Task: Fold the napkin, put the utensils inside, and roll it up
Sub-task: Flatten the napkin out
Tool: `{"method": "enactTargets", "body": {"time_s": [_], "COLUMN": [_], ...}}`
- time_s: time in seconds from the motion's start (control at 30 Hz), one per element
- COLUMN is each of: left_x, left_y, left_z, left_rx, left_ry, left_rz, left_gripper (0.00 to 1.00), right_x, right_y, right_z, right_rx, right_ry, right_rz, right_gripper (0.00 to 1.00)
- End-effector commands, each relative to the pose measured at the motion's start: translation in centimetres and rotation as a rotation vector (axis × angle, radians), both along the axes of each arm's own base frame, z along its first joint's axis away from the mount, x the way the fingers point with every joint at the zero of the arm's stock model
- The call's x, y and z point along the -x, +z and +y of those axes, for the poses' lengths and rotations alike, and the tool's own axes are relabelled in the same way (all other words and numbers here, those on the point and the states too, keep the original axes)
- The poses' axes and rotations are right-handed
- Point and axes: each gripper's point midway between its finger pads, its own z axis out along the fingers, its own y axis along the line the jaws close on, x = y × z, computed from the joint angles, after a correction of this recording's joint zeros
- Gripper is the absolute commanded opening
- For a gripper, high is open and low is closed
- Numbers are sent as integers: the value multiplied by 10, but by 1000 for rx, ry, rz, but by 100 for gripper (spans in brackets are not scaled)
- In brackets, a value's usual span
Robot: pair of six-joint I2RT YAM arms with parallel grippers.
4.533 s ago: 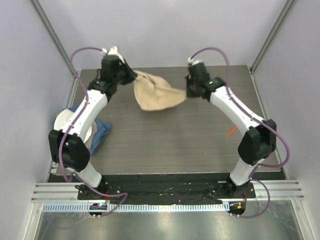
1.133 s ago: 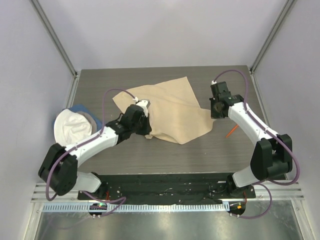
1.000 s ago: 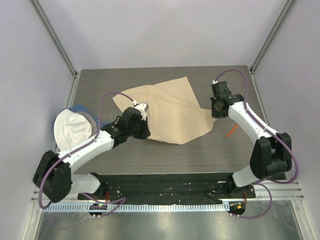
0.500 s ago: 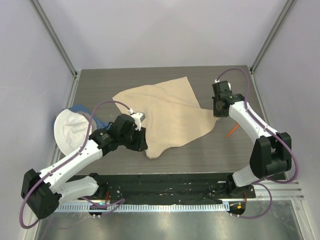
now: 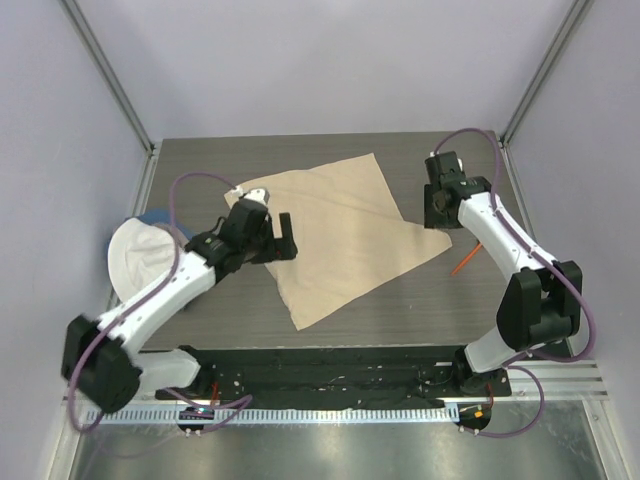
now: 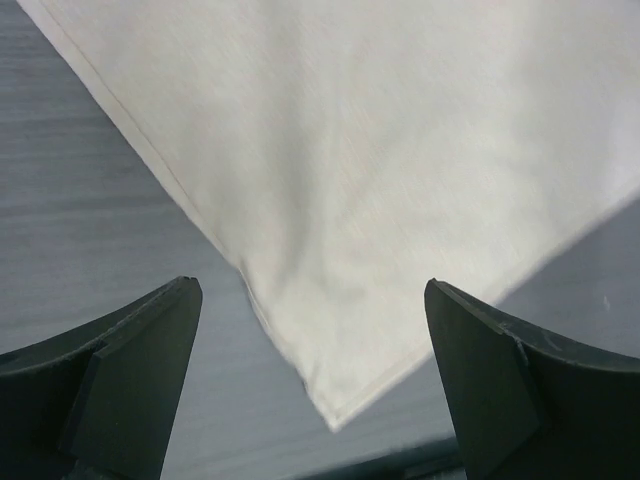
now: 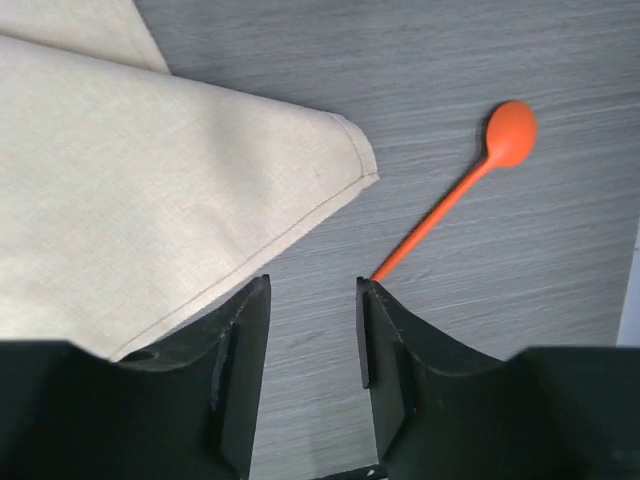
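Note:
The beige napkin (image 5: 345,230) lies spread flat on the dark table, one corner pointing toward the near edge. My left gripper (image 5: 278,240) hovers over its left side, jaws wide open and holding nothing. The left wrist view shows the napkin (image 6: 400,150) and its near corner between the left gripper's (image 6: 310,290) spread fingers. My right gripper (image 5: 437,215) is at the napkin's right corner, open and off the cloth. In the right wrist view the right gripper (image 7: 313,282) frames bare table, with the napkin (image 7: 150,170) to its left and an orange spoon (image 7: 450,195) to its right. The orange utensil (image 5: 462,263) lies right of the napkin.
A white round object (image 5: 140,262) sits at the table's left edge with a blue cloth (image 5: 160,215) showing under it. Metal frame posts (image 5: 110,80) and pale walls close in the left, right and back sides.
Both grippers have opened and let go of the napkin. The left arm had dragged the cloth's near corner toward the front, then drew back left. The napkin now lies flat.

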Motion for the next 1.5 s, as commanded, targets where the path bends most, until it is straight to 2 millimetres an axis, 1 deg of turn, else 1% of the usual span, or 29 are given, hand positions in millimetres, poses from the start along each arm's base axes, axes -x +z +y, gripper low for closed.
{"method": "enactTargets", "body": {"time_s": [0.0, 0.03, 0.07, 0.1, 0.13, 0.17, 0.2, 0.23, 0.27, 0.33, 0.37, 0.43, 0.47, 0.57, 0.6, 0.63, 0.67, 0.77, 0.87, 0.9, 1.0, 1.03, 1.1, 1.13, 1.23, 1.3, 1.37, 1.43, 1.47], "left_x": [-68, -81, -88, -94, -102, -107, -109, -111, -112, -114, -113, -114, -112, -113, -114, -115, -116, -122, -131, -132, -140, -143, -146, -149, -149, -148, -147, -147, -147], "left_y": [-37, -37, -43, -58, -58, -65, -68, -74, -76, -82, -86, -92, -100, -108, -109, -111, -111, -105, -98, -97, -88, -83, -77, -73, -73, -78, -86, -92, -94], "left_z": [12, 8, 12, 13, 10, 16, 17, 19, 22, 27, 27, 33, 35, 47, 50, 56, 58, 63, 71, 73, 77, 76, 73, 72, 66, 64, 63, 61, 60], "left_rx": [-23, 8, 17, 13, 56, 62, 76, 72, 73, 74, 82, 97, 93, 105, 111, 113, 116, 119, 108, 106, 120, 127, 138, 147, 170, 180, 178, 182, 181], "left_ry": [221, 240, 261, 277, 291, 316, 325, 335, 350, 369, 366, 387, 394, 428, 432, 444, 448, 445, 452, 456, 470, 466, 459, 456, 441, 440, 440, 436, 436], "left_rz": [24, 1, 6, 32, 26, 40, 47, 60, 60, 68, 66, 81, 97, 113, 107, 109, 109, 96, 70, 73, 56, 44, 36, 29, 46, 62, 82, 96, 101], "left_gripper": [100, 100, 100, 100, 100, 100, 100, 100, 100, 100, 100, 100, 100, 100, 100, 100, 100, 100, 100, 100, 100, 100, 100, 100, 100, 100, 100, 100, 100], "right_x": [-6, -7, -12, -9, -6, -6, -5, -1, 0, 5, 6, 9, 12, 17, 21, 23, 28, 38, 50, 56, 69, 75, 85, 92, 105, 116, 120, 119, 113], "right_y": [24, 22, 20, 12, 3, -5, -11, -17, -27, -33, -39, -45, -49, -62, -70, -74, -80, -94, -104, -106, -114, -115, -122, -124, -126, -124, -117, -107, -96], "right_z": [30, 38, 50, 61, 82, 91, 98, 111, 116, 133, 138, 147, 156, 168, 171, 172, 177, 181, 190, 196, 204, 210, 214, 220, 231, 245, 257, 266, 274], "right_rx": [-155, -193, -242, -282, -367, -398, -420, -441, -445, -447, -447, -452, -462, -470, -472, -472, -473, -476, -492, -497, -502, -507, -504, -506, -531, -540, -551, -577, -598], "right_ry": [89, 114, 144, 166, 222, 241, 245, 275, 285, 332, 345, 370, 397, 430, 434, 436, 448, 450, 463, 477, 486, 502, 507, 510, 514, 554, 581, 596, 608], "right_rz": [-53, -56, -73, -53, -16, -13, -1, 14, 26, 34, 32, 35, 36, 58, 81, 90, 101, 141, 175, 187, 223, 234, 264, 279, 314, 329, 325, 316, 292], "right_gripper": [57, 59, 60, 61, 62, 62, 62, 63, 63, 63, 63, 63, 63, 64, 63, 64, 64, 64, 63, 64, 64, 63, 64, 64, 63, 64, 63, 64, 64]}}
